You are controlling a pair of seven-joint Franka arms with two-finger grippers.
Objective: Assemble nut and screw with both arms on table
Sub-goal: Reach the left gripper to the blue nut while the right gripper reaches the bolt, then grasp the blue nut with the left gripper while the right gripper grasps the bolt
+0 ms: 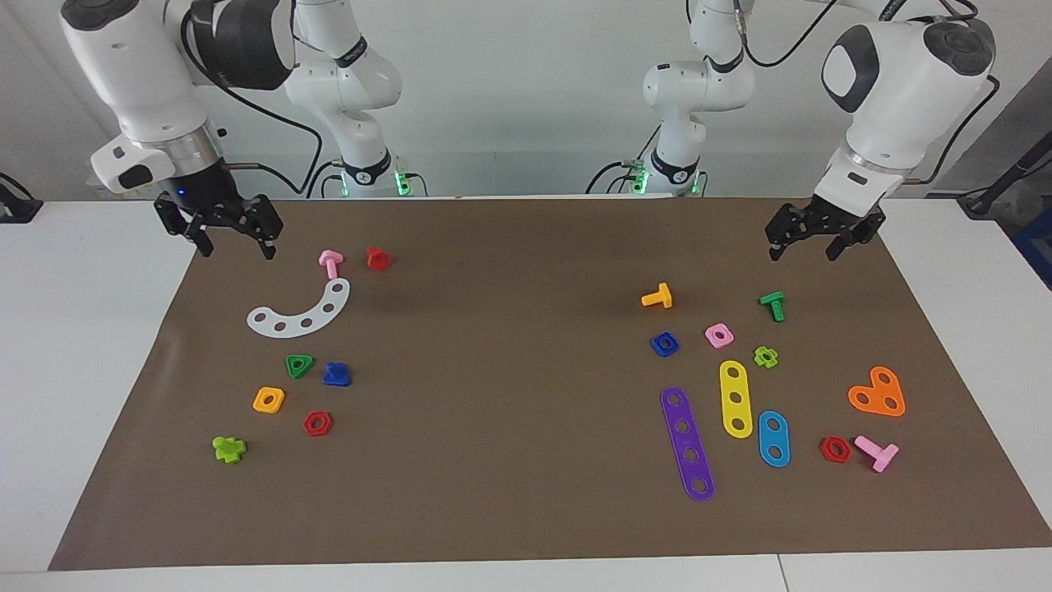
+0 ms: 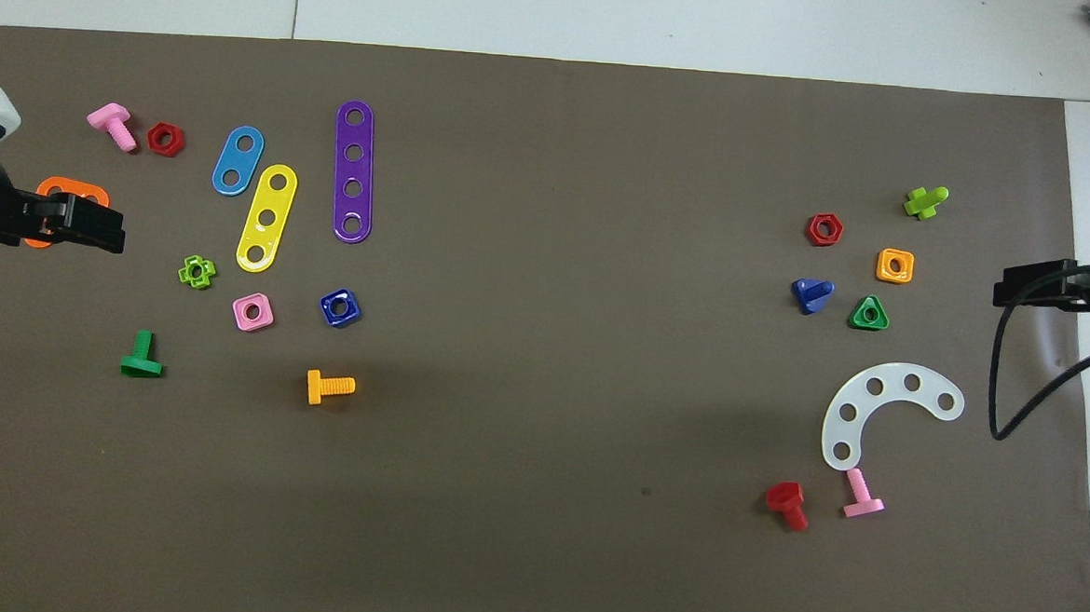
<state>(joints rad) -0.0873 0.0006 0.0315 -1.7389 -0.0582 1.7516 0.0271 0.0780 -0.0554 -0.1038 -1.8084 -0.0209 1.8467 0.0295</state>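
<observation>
The dark-blue nut (image 1: 665, 344) lies flat on the brown mat (image 1: 509, 329) toward the left arm's end; it also shows in the overhead view (image 2: 340, 308). The dark-blue screw (image 1: 336, 375) stands on its head toward the right arm's end, beside a green triangular nut (image 1: 299, 365); it shows in the overhead view too (image 2: 811, 295). My left gripper (image 1: 804, 251) hangs open and empty above the mat's side at its own end. My right gripper (image 1: 236, 248) hangs open and empty above the mat's side at its end. Both are well apart from the nut and the screw.
Beside the blue nut lie a pink square nut (image 1: 719, 335), an orange bolt (image 1: 657, 297), a green bolt (image 1: 772, 305) and purple (image 1: 688, 444) and yellow (image 1: 735, 398) strips. Near the screw lie an orange square nut (image 1: 269, 400), a red hex nut (image 1: 317, 423) and a white curved strip (image 1: 302, 311).
</observation>
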